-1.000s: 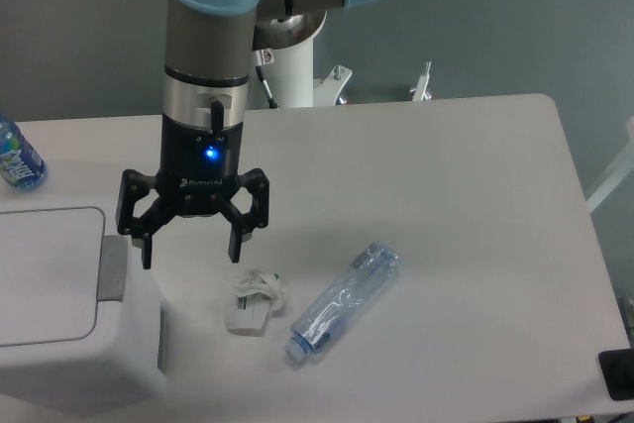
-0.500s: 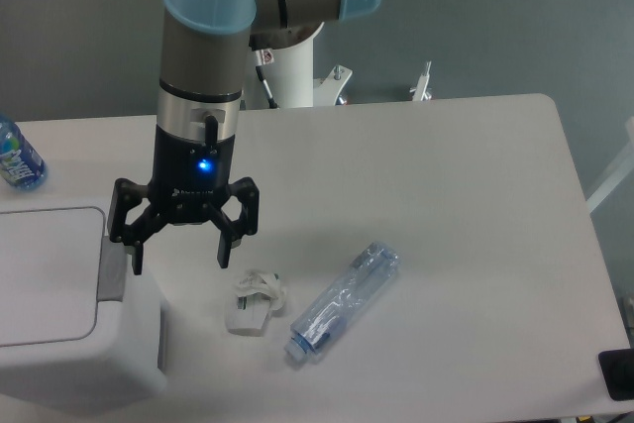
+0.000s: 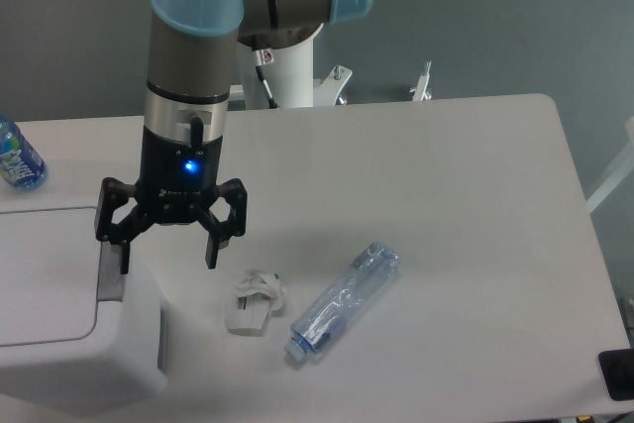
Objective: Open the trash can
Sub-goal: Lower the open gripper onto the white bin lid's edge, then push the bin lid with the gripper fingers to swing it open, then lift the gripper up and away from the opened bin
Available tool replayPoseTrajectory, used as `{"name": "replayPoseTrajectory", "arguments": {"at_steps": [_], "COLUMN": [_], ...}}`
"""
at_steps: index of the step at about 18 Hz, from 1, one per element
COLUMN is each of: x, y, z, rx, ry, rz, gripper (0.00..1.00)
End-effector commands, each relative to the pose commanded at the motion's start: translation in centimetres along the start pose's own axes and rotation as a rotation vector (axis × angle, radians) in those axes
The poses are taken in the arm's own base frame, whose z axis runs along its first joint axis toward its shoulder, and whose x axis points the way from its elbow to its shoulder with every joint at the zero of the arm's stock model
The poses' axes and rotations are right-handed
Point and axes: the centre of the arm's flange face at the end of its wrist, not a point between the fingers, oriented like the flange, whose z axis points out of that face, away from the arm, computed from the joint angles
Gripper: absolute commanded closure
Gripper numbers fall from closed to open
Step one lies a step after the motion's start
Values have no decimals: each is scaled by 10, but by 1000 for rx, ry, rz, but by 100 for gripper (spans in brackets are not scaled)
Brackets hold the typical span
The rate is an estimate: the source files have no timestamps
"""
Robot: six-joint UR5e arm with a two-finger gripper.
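The trash can [image 3: 59, 334] is a large boxy white bin at the lower left of the table, its flat lid shut. Its grey push tab [image 3: 111, 279] sits on the lid's right edge. My gripper [image 3: 166, 265] hangs open from the arm, fingers pointing down. Its left fingertip [image 3: 124, 257] is right over the top of the grey tab; its right fingertip [image 3: 211, 253] is over the table to the right of the bin. I cannot tell whether the left finger touches the tab.
A crumpled white wrapper [image 3: 255, 301] and a flattened clear plastic bottle [image 3: 344, 301] lie on the table right of the bin. A blue-labelled bottle [image 3: 17, 158] stands at the far left edge. A dark object [image 3: 619, 373] is at the lower right corner.
The gripper has moved left toward the trash can, still open. Its left finger now stands over the grey tab. Nothing else has moved.
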Motion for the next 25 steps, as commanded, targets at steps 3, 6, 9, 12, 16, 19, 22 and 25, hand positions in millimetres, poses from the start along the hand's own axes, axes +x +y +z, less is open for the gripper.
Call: {"name": "replayPoseTrajectory", "arguments": {"at_steps": [3,6,9,12,16,19,22,25], "x": [-1,-2,1,0,1,3,9,-13], "y": [1,1,4,4,4,0,-12,-37], "z": [9,11,16,18,18,12,-8,-42], "rx": [-12,-14,-23,-25,-24,-12,36,114], "ry": [-2,-2,-2,-4,-3,-1,-3,-56], "rz": [0,0,4,2,3,6,19,-1], "gripper": [0,0,0,0,0,0,0,0]}}
